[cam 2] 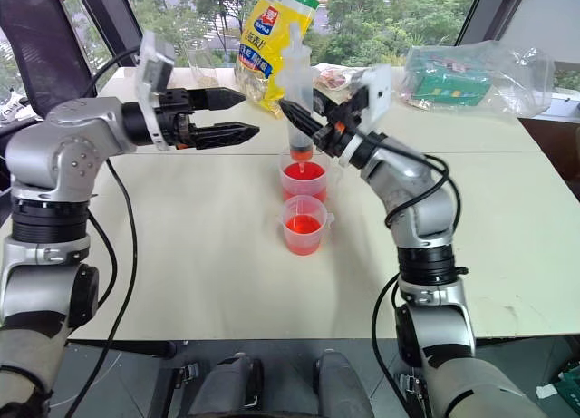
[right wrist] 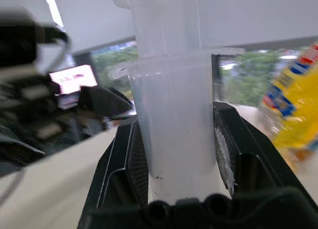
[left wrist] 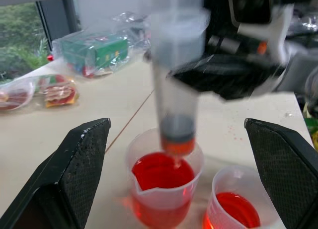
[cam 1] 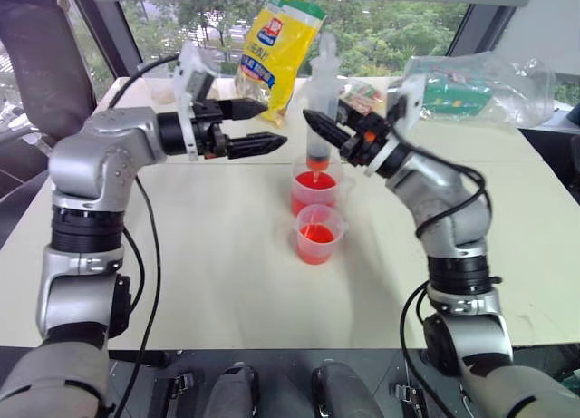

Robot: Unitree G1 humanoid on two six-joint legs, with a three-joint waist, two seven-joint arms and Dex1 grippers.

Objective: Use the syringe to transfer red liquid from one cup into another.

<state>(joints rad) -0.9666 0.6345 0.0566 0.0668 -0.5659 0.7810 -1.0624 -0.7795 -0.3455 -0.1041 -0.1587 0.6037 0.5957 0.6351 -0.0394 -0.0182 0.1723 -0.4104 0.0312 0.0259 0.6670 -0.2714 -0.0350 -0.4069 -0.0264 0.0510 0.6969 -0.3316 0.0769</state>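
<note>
The clear syringe stands upright, its orange-red tip just above the red liquid in the larger cup, while the smaller cup, also holding red liquid, stands touching or just beside it on the counter.

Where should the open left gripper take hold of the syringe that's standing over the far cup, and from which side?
Probably the plunger top of the syringe, above the right gripper clamped on the barrel. The left gripper already points level at it from the robot's left with fingers apart; the syringe stands upright over the larger cup.
</note>
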